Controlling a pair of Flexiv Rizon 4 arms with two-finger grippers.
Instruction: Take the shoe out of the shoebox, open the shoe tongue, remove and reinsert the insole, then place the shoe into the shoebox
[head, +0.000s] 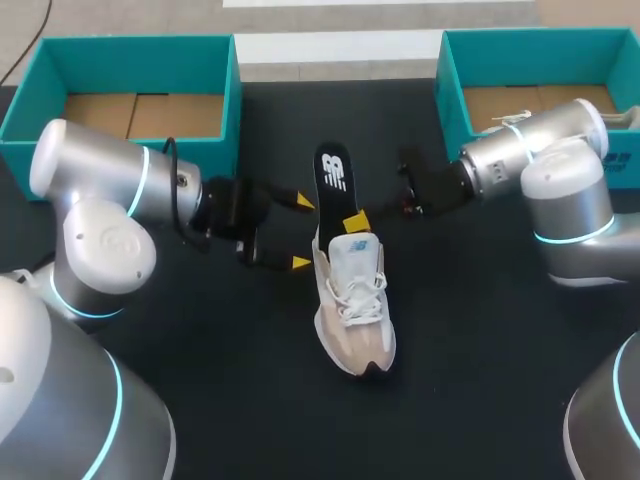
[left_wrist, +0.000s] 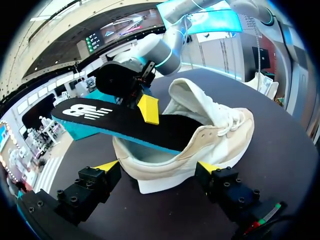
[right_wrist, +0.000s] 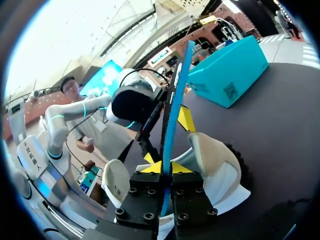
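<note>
Shoe: The white shoe (head: 352, 300) lies on the black table (head: 480, 330), out of any box, with its toe toward the robot.
Insole: The black insole (head: 332, 175) is half in. Its front end is down inside the shoe and its back end sticks out past the heel.
Right gripper: The right gripper (head: 355, 221) has its 2 fingers pinched tight on the insole, right by the shoe's opening.
Left gripper: The left gripper (head: 302, 232) has its fingers wide apart and holds nothing. The heel sits just ahead of its 2 yellow tips.
Boxes: The left shoebox (head: 232, 100) and the right shoebox (head: 448, 90) stand at the far corners, well away from the shoe.
Step, my guess: The insole part of the job. I cannot tell if the insole is coming out or going in.
What could go wrong: Nothing holds the shoe down. If the insole is pulled or pushed, the shoe may slide or tip with it. The insole looks bendy, so it may fold or catch on the heel. The thin pinch may slip. The 2 grippers are close and could bump.
</note>
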